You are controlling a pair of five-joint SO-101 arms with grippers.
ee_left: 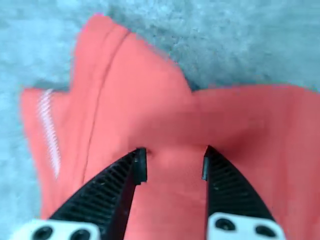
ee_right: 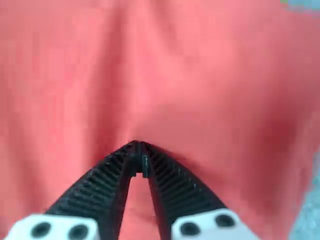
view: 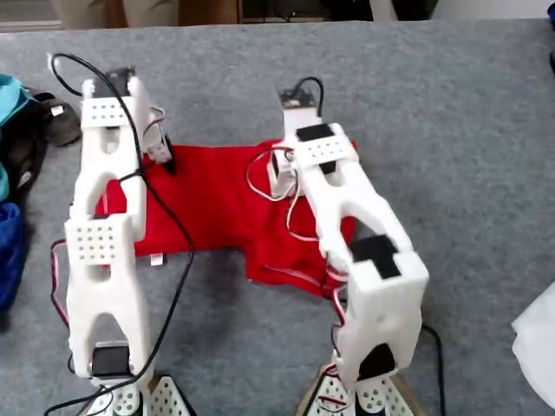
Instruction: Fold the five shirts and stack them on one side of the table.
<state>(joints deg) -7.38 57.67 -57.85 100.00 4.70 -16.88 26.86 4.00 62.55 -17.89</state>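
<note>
In the middle of the gray surface [view: 451,121] lies the red shirt [view: 217,204]. The left tool [ee_left: 173,164] is partly open over it. The right tool [ee_right: 138,159] is shut above its cloth.

One red shirt [view: 217,208] lies on one grey table [view: 451,130]. Two white arms stand at the near edge, the left arm [view: 104,251] and the right arm [view: 355,234]. There are two grippers, one per arm: the left gripper [ee_left: 172,162] and the right gripper [ee_right: 138,150]. Each has two black ribbed fingers [ee_left: 125,175], four in all. One heap of clothes [view: 13,173] at the left edge shows four colours: teal, black, grey and blue. The number of garments in it cannot be told. One white thing [view: 538,342] sits at the near right edge.
</note>
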